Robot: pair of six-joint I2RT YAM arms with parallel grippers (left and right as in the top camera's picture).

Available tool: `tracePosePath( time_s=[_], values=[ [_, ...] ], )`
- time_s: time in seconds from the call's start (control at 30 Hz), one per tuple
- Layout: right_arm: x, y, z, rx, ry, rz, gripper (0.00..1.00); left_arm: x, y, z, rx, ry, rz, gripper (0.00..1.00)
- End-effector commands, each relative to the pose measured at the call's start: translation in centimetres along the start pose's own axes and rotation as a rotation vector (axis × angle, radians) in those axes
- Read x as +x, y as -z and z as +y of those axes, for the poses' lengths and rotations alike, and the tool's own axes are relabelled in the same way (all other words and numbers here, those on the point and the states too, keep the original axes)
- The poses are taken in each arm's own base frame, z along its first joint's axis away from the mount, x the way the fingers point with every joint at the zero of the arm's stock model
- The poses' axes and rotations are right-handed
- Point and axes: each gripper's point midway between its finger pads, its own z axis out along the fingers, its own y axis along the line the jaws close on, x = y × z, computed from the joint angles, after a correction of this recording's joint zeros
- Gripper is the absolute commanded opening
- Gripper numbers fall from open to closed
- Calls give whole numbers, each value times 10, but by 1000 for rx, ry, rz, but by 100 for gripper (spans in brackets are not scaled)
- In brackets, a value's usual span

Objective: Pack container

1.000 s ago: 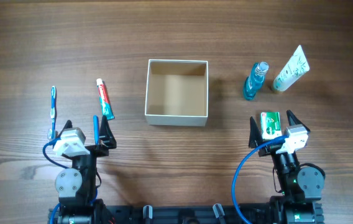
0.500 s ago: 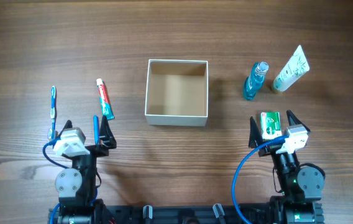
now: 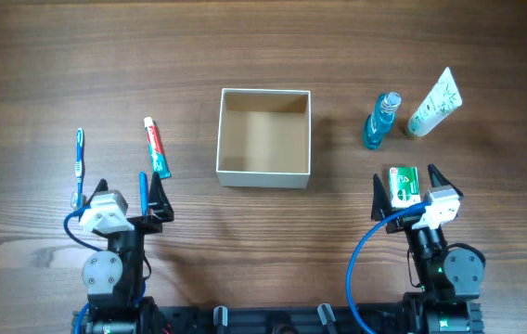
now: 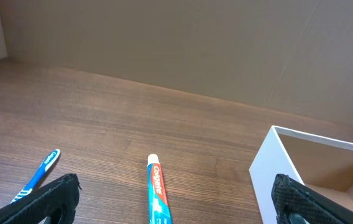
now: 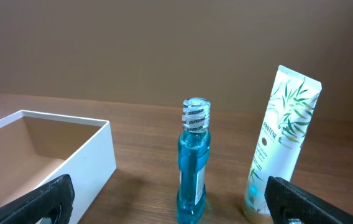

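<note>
I've packed nothing yet: the box (image 3: 263,139) is empty, the toothbrush (image 3: 80,165), toothpaste (image 3: 157,147), bottle (image 3: 381,122) and tube (image 3: 434,103) wait on the tabletop (image 3: 263,241), and my left claw (image 3: 129,197) and right claw (image 3: 405,190) gape wide, gripping nothing.

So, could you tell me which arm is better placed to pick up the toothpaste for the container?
Left. The toothpaste lies just ahead of the open left tool, left of the container; the right tool sits on the container's far side.

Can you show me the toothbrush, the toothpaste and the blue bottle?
toothbrush (image 3: 79,169): overhead view, middle of its blue handle.
toothpaste (image 3: 156,148): overhead view, middle of the tube.
blue bottle (image 5: 193,169): right wrist view, middle of its blue body.
</note>
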Motion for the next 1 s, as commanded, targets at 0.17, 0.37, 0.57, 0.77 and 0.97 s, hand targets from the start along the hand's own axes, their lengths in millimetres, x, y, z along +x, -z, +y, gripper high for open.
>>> tracePosePath(
  time_s=[0.17, 0.37, 0.57, 0.77, 0.97],
  values=[
    [0, 0, -2, 12, 7, -2, 100, 3, 0, -3, 21, -20, 3, 100],
    [0, 0, -2, 11, -25, -3, 100, 3, 0, -2, 13, -20, 1, 100],
    [0, 0, -2, 12, -84, -3, 100, 3, 0, -2, 14, -20, 0, 100],
    [0, 0, -2, 12, -99, -3, 100, 3, 0, -2, 14, -20, 1, 100],
    [3, -1, -2, 13, -164, 17, 100, 3, 0, -3, 17, 18, 1, 100]
  ],
)
